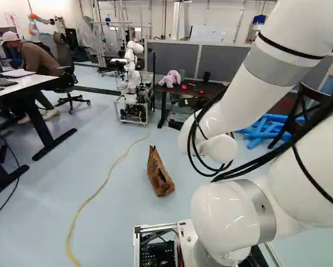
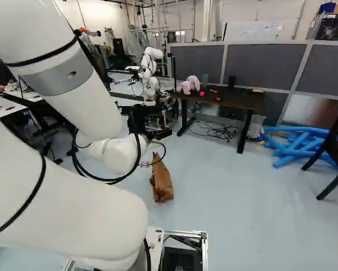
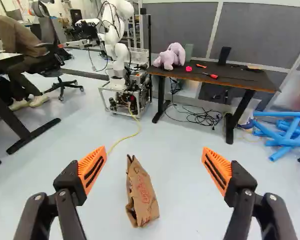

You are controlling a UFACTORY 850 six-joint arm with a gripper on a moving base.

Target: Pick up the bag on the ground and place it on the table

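Note:
In the right base view, a small part of my gripper (image 2: 145,164) shows past the arm, by the upper end of the brown paper bag (image 2: 162,182). The wrist view shows the gripper (image 3: 154,169) open, its orange pads wide apart with nothing held. Seen there, the bag (image 3: 141,195) lies on the floor between and beyond the fingers, crumpled, its narrow end pointing away. The same bag (image 1: 159,173) is left of the arm in the left base view. Farther off stands the dark-topped table (image 3: 250,84), bearing a pink-purple plush toy (image 3: 170,56) and small red items.
Another robot (image 3: 120,55) stands beside the table on a wheeled frame. A yellow cable (image 1: 108,177) runs across the floor. Loose black cables (image 3: 202,117) lie beneath the table, blue foam tubes (image 3: 285,135) to its right. A white desk (image 1: 30,83) and a chair (image 1: 71,92) are at the left.

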